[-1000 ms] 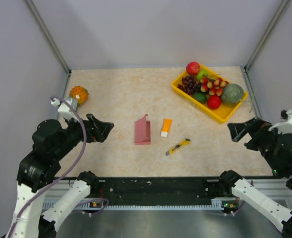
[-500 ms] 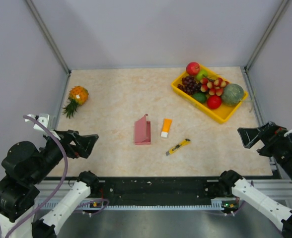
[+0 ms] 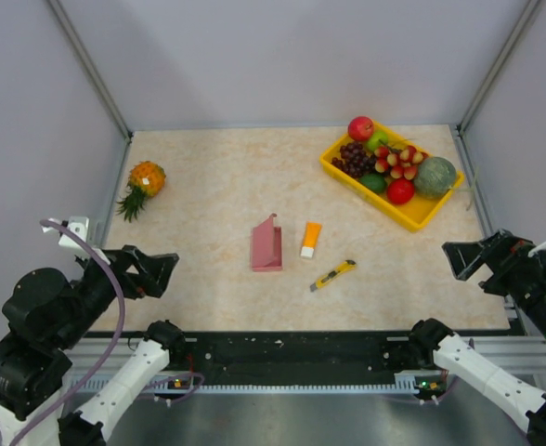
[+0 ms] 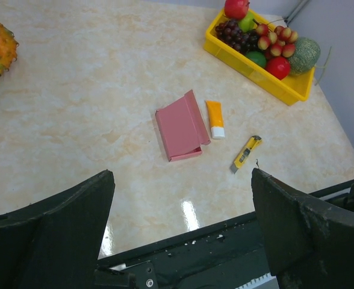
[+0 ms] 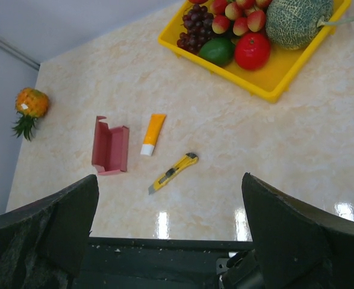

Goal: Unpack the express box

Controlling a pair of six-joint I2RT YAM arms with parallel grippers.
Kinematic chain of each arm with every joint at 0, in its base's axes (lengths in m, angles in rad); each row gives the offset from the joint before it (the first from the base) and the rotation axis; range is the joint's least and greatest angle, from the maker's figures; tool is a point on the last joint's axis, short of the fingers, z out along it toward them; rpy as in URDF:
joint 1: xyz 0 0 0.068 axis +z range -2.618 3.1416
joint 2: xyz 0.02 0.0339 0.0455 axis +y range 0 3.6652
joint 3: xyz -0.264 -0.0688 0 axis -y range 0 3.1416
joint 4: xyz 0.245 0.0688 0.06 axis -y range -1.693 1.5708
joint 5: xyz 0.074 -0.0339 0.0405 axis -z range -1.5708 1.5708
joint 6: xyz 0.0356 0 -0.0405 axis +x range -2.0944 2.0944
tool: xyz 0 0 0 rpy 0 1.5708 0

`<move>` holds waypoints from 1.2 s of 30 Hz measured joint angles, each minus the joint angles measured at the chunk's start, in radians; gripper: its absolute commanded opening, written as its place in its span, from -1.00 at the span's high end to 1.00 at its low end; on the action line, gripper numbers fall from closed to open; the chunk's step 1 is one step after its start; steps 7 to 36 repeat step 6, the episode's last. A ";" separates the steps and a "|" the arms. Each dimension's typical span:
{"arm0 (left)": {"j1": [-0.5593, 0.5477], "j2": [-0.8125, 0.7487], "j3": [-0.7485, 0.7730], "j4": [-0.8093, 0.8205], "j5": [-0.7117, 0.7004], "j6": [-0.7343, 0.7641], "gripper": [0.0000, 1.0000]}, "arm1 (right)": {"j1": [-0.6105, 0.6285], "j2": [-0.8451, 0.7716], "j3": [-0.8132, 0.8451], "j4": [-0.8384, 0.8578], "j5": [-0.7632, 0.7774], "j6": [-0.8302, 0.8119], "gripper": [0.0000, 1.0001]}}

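Note:
The pink express box (image 3: pixel 266 245) lies open near the middle of the table, its lid flap raised; it also shows in the left wrist view (image 4: pixel 181 125) and in the right wrist view (image 5: pixel 109 146). An orange-and-white packet (image 3: pixel 310 239) lies just right of it. A yellow utility knife (image 3: pixel 333 275) lies nearer the front. My left gripper (image 3: pixel 148 270) is open and empty at the near left edge. My right gripper (image 3: pixel 468 257) is open and empty at the near right edge. Both are raised and far from the box.
A yellow fruit tray (image 3: pixel 408 212) with grapes, apples and a melon stands at the back right. A small pineapple (image 3: pixel 143 181) lies at the far left. Grey walls close three sides. A black rail (image 3: pixel 292 353) runs along the near edge.
Both arms have drawn back from the table toward the near corners, the left arm most, uncovering the pineapple. Box, packet and knife have not moved.

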 measured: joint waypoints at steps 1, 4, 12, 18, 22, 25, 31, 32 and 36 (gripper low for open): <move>0.000 -0.002 0.003 0.000 -0.005 0.000 -0.98 | 0.000 0.000 0.000 -0.002 -0.002 0.000 -0.97; 0.000 -0.005 0.012 0.000 -0.014 0.001 -0.98 | 0.000 0.000 0.000 -0.005 -0.002 0.001 -0.98; 0.000 -0.006 0.016 -0.002 -0.018 0.002 -0.98 | 0.000 0.000 -0.001 -0.009 -0.002 0.002 -0.98; 0.000 -0.006 0.016 -0.002 -0.018 0.002 -0.98 | 0.000 0.000 -0.001 -0.009 -0.002 0.002 -0.98; 0.000 -0.006 0.016 -0.002 -0.018 0.002 -0.98 | 0.000 0.000 -0.001 -0.009 -0.002 0.002 -0.98; 0.000 -0.006 0.016 -0.002 -0.018 0.002 -0.98 | 0.000 0.000 -0.001 -0.009 -0.002 0.002 -0.98; 0.000 -0.006 0.016 -0.002 -0.018 0.002 -0.98 | 0.000 0.000 -0.001 -0.009 -0.002 0.002 -0.98; 0.000 -0.006 0.016 -0.002 -0.018 0.002 -0.98 | 0.000 0.000 -0.001 -0.009 -0.002 0.002 -0.98; 0.000 -0.006 0.016 -0.002 -0.018 0.002 -0.98 | 0.000 0.000 -0.001 -0.009 -0.002 0.002 -0.98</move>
